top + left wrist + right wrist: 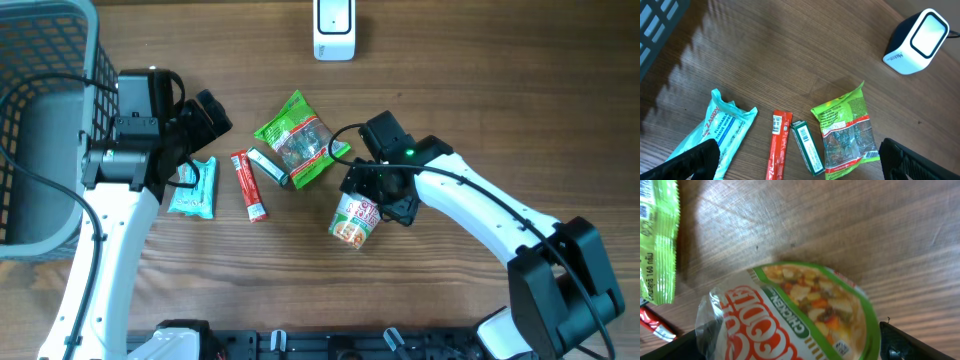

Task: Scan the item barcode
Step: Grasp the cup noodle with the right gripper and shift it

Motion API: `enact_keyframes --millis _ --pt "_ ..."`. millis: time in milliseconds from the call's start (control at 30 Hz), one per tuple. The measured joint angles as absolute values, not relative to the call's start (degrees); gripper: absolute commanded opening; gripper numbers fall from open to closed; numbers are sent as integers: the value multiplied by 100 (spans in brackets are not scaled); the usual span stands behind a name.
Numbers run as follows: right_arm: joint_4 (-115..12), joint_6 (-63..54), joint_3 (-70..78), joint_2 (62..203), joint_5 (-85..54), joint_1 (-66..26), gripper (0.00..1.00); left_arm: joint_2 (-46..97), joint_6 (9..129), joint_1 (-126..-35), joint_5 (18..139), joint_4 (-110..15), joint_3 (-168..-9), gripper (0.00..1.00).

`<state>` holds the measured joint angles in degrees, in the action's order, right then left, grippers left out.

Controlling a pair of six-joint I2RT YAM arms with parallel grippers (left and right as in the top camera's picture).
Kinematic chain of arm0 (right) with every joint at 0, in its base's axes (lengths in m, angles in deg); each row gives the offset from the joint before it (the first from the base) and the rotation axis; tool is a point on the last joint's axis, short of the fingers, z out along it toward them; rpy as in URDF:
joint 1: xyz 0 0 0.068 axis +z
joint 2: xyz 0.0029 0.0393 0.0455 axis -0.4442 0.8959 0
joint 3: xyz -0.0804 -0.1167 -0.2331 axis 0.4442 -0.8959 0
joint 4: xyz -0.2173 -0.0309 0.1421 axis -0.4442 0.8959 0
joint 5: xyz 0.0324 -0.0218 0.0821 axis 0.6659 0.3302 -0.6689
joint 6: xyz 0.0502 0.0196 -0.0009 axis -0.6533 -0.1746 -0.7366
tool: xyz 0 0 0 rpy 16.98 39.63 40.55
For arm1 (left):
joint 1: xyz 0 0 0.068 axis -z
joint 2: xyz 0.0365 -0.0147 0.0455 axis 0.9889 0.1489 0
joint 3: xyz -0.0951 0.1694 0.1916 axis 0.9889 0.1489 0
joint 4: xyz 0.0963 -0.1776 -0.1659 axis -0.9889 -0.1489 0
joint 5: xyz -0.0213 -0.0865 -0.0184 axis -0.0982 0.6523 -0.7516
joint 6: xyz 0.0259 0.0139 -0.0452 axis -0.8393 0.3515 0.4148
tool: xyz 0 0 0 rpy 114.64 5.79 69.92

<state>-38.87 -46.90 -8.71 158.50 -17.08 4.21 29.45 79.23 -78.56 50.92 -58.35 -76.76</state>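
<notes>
- Right gripper [792, 342]: jaws stand at full spread, one to each side of the cup noodle [353, 218]. No closure on it shows, so I judge the cup not yet gripped.
- Cup noodle: lies on its side on the table [480, 100], one end toward 7 o'clock in the overhead view. It sits directly under the right gripper. Its barcode cannot be made out in any view.
- Left gripper [797, 162]: jaws equally wide and holding nothing. It hangs above the row of packets toward 9 o'clock of the cup.
- Neighbouring items: green snack bag [298, 138] at 11 o'clock of the cup, near but apart. Beyond it toward 9 o'clock lie the green gum pack [267, 167], the red stick [249, 185] and the blue packet [193, 188].
- Scanner [334, 27]: stands at 12 o'clock on the table edge, well apart from the cup.
- Basket [30, 245]: at 9 o'clock, beyond the left arm.
- Step in hand, as judged: approach and pick of the cup; scanning not begun.
- Next move calls for: closing squarely on the cup wall without crushing it, lifting, carrying it toward 12 o'clock, and turning it until the barcode faces the scanner window.
</notes>
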Motion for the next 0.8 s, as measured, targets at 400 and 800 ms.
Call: enact_keyframes --millis 400,800 --pt "-4138 -5675 -902 15850 -1924 612 100 2945 7923 -7854 5092 -5835 -7676 100" --pt "-4414 -5262 -1171 15853 -1845 618 100 2945 7923 -7854 5092 -5835 -7676 100"
